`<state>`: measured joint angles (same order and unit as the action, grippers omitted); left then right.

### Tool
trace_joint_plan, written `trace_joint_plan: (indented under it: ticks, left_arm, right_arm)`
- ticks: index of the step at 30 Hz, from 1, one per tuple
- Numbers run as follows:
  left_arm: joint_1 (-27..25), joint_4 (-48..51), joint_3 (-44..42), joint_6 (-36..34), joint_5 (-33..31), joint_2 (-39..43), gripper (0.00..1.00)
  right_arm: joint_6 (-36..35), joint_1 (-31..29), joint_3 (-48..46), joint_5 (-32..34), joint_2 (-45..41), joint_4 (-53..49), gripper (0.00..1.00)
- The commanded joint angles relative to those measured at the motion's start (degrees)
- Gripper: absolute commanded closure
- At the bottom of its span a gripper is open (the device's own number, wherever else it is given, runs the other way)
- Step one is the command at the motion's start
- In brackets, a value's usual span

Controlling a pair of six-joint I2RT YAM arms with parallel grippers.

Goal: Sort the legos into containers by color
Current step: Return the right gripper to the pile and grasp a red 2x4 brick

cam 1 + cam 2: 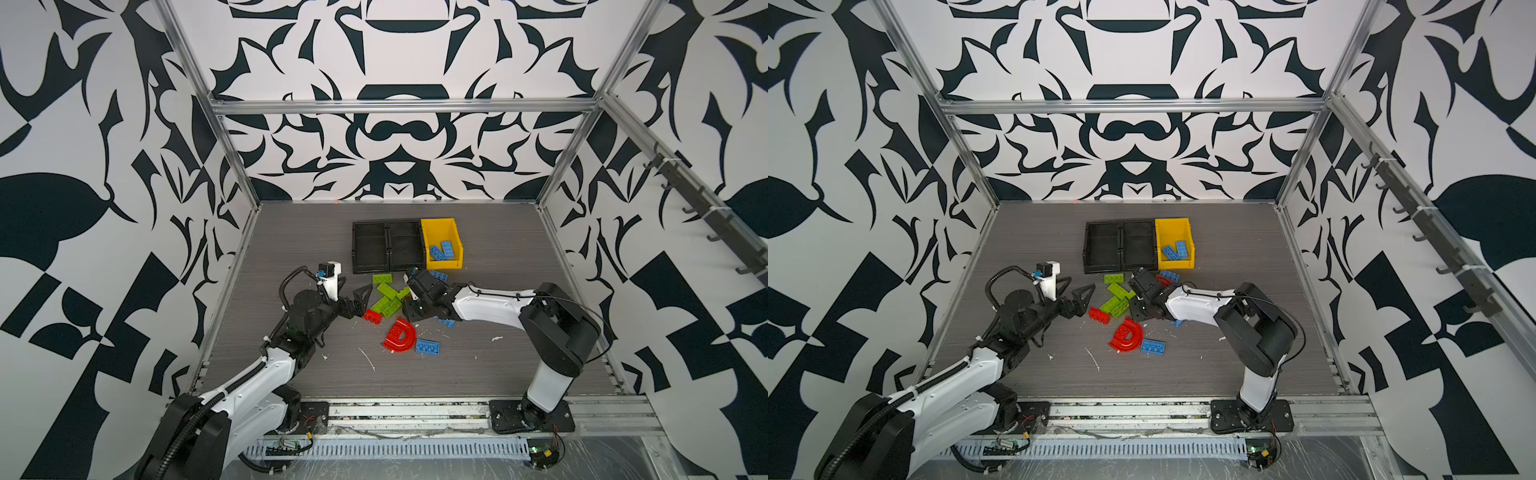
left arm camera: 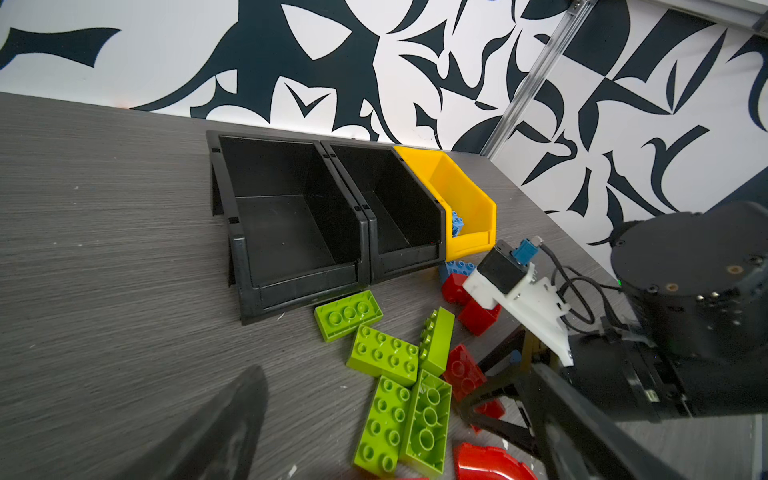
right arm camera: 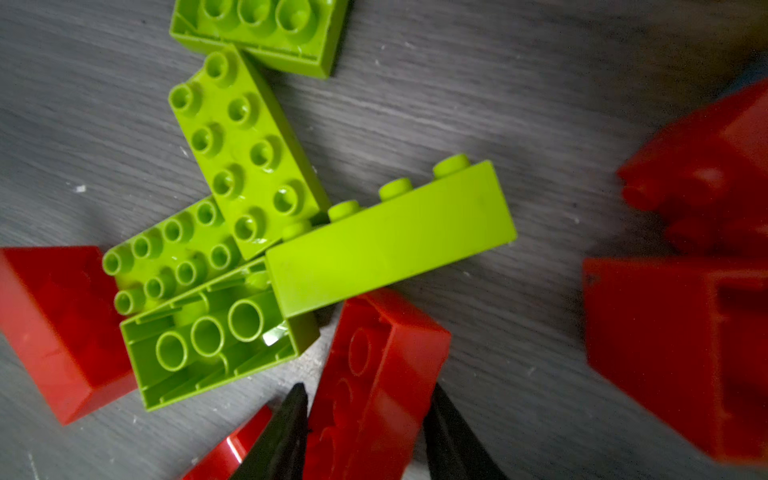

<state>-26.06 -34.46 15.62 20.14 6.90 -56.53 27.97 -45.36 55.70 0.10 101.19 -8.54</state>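
Left gripper (image 1: 365,301) gapes wide and empty left of the pile (image 1: 388,306); right gripper (image 3: 369,388) has a red brick (image 3: 386,353) between its still open fingers.

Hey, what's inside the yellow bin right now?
Two blue bricks lie in the yellow bin. No other color shows. Its front wall hides the floor just behind it.

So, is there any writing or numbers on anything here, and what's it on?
None can be read.
green bricks: the studs show only shiny rings; any raised letters are too blurred.
red brick, yellow bin, black bins: no labels seen.
walls: only black-and-white shapes, no words.
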Motion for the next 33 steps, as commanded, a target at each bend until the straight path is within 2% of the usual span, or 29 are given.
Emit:
trace_joint_plan:
  ticks: [1,24,28,33]
  left_arm:
    - [-0.2,-0.7,0.2,0.5,0.3,0.0,0.00]
    - [-0.2,-0.4,0.3,0.4,-0.1,0.2,0.00]
    - [-0.2,-0.4,0.4,0.4,0.0,0.2,0.00]
    - [-0.2,0.4,0.3,0.0,-0.8,1.0,0.00]
  right_arm:
    - [0.4,-0.2,-0.4,1.9,-2.7,-0.8,0.56]
    - [0.4,-0.1,-2.3,4.7,-9.4,-0.5,0.70]
    - [-1.4,-0.3,1.5,3.2,-6.3,-5.5,0.58]
    - [-1.6,-0.3,2.0,1.4,-5.2,-4.0,0.56]
